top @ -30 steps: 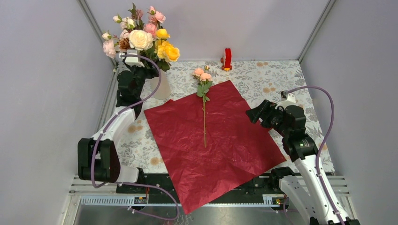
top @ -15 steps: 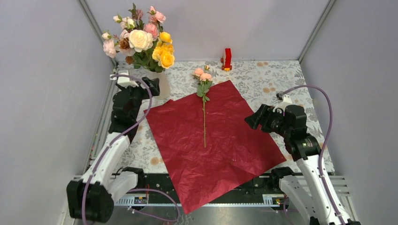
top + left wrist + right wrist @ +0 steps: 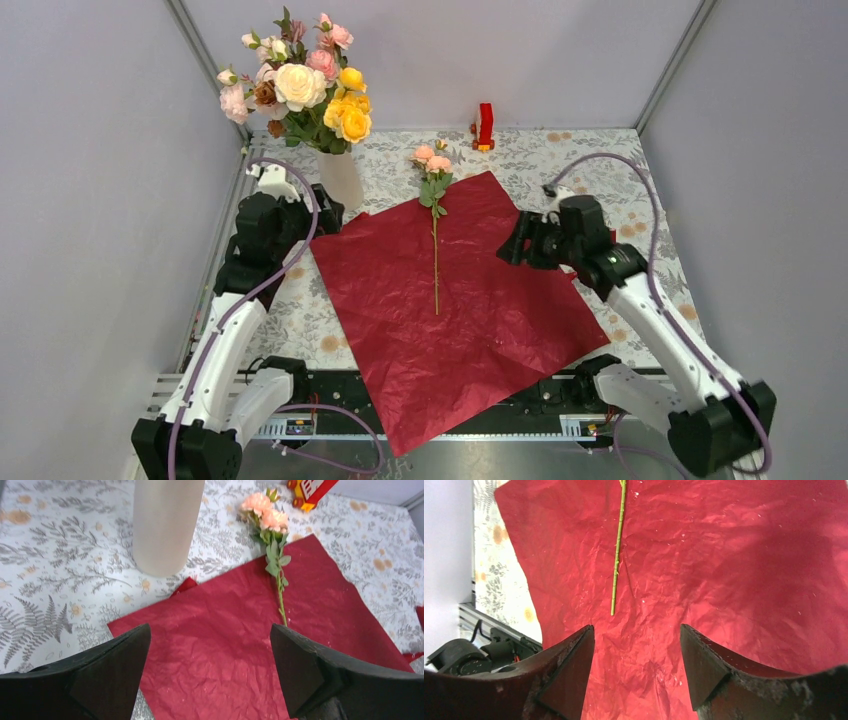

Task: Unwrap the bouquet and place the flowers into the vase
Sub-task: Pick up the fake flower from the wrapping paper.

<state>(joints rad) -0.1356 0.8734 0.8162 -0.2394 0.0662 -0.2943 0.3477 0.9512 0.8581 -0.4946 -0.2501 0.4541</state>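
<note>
A tall cream vase [image 3: 340,178] [image 3: 165,525] at the back left holds a bunch of pink, cream and yellow flowers [image 3: 300,85]. The dark red wrapping paper [image 3: 450,300] [image 3: 225,645] [image 3: 724,570] lies flat on the table. One peach-headed flower [image 3: 435,230] [image 3: 272,545] lies on the paper, and its green stem [image 3: 618,555] shows in the right wrist view. My left gripper [image 3: 325,215] [image 3: 210,665] is open and empty, just in front of the vase over the paper's left corner. My right gripper [image 3: 510,245] [image 3: 636,665] is open and empty above the paper's right side.
A small red and yellow toy block [image 3: 484,127] [image 3: 310,490] stands at the back edge. The floral tablecloth [image 3: 600,170] covers the table between grey walls. The arm bases and a metal rail [image 3: 300,400] run along the near edge.
My left gripper let go of the bunch in the vase, opened wide and drew back down toward the paper's corner. My right arm swung left over the paper, its jaws narrowing slightly.
</note>
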